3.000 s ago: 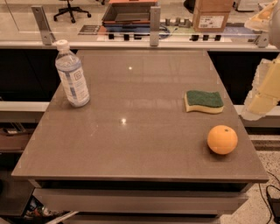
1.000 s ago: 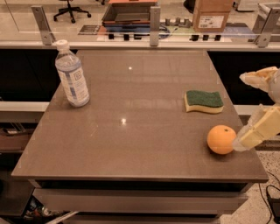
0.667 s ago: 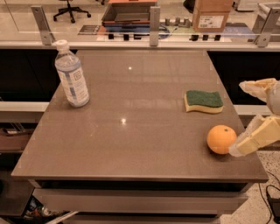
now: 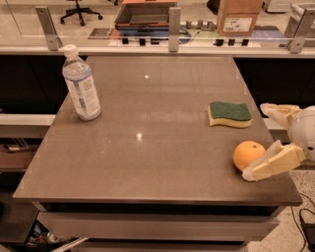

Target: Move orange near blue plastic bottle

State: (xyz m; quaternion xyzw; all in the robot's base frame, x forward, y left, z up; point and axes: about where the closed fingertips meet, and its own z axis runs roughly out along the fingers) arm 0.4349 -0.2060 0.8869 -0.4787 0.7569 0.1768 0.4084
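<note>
The orange (image 4: 247, 154) sits on the brown table (image 4: 147, 147) near its front right corner. The blue plastic bottle (image 4: 81, 83), clear with a white cap and pale label, stands upright at the far left of the table. My gripper (image 4: 254, 141) comes in from the right edge, open, with cream-coloured fingers spread wide. The lower finger (image 4: 270, 165) lies against the orange's front right side. The upper finger (image 4: 278, 112) is behind and to the right of the orange, apart from it.
A green-and-yellow sponge (image 4: 229, 113) lies behind the orange at the right. A railing with metal posts (image 4: 173, 22) runs along the table's far edge. A cardboard box (image 4: 238, 15) stands beyond it. The table's right edge is just beside the orange.
My gripper has come down from above the right edge and moved left toward the orange. Its lower finger now reaches the orange's side. Orange, sponge and bottle have not moved.
</note>
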